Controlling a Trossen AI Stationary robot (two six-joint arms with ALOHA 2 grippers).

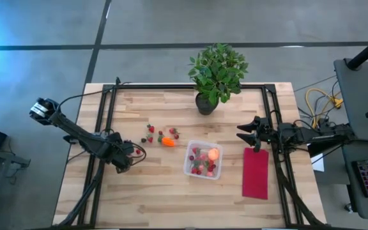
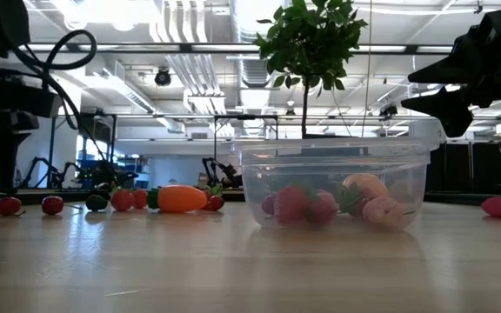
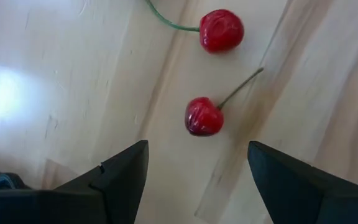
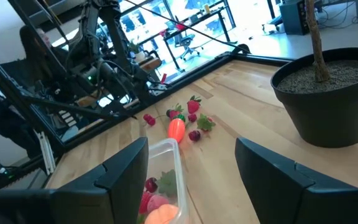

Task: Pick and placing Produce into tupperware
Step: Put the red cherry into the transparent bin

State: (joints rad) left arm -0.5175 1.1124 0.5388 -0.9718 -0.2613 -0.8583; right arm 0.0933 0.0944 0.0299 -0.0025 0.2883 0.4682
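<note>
The clear tupperware (image 1: 203,160) stands mid-table and holds several red pieces and the round orange-pink fruit (image 1: 213,153); it also shows in the low view (image 2: 333,187). The orange-red piece with green top (image 1: 167,142) and several small red pieces (image 1: 151,130) lie on the wood to its left. My left gripper (image 1: 131,153) is open, low over the table left of these; two red pieces with stems (image 3: 204,116) (image 3: 221,30) lie just ahead of its fingers. My right gripper (image 1: 248,133) is open and empty, above the table right of the tupperware.
A potted leafy plant (image 1: 214,73) stands at the far middle of the table. A flat magenta cloth (image 1: 255,172) lies right of the tupperware. A black frame (image 1: 107,115) runs along the table's sides. A person shows beyond the table in the right wrist view (image 4: 30,43).
</note>
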